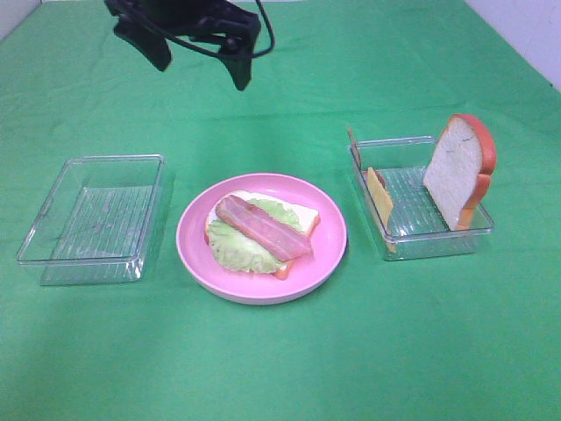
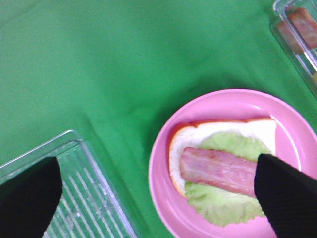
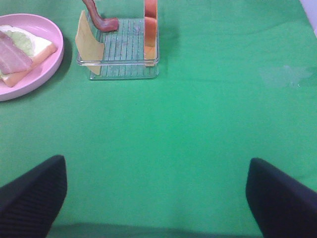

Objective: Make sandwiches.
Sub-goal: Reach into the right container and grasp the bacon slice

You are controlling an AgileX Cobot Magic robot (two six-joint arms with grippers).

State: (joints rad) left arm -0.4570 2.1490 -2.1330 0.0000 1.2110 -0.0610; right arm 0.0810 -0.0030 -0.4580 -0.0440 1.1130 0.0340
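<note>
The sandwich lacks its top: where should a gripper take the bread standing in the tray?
Pinch the bread slice by its rounded top edge from above, a finger on each flat face. It stands nearly upright on edge by the tray wall, its top well above the rim.

Beneath the left gripper [image 2: 158,196], one black finger [image 2: 285,198] covers the end of the bacon strip [image 2: 218,171] and an edge of the lettuce leaf [image 2: 223,208]. The other finger [image 2: 29,198] hides a corner of the clear tray [image 2: 94,193], which runs off the frame. The lower bread slice [image 2: 233,130] shows only around the lettuce. Well ahead of the right gripper [image 3: 156,198], whose fingers [image 3: 29,198] are cropped, the upright bread slice [image 3: 150,29] and second bacon strip [image 3: 99,20] are cut off by the picture's edge, as is the pink plate [image 3: 52,62].
</note>
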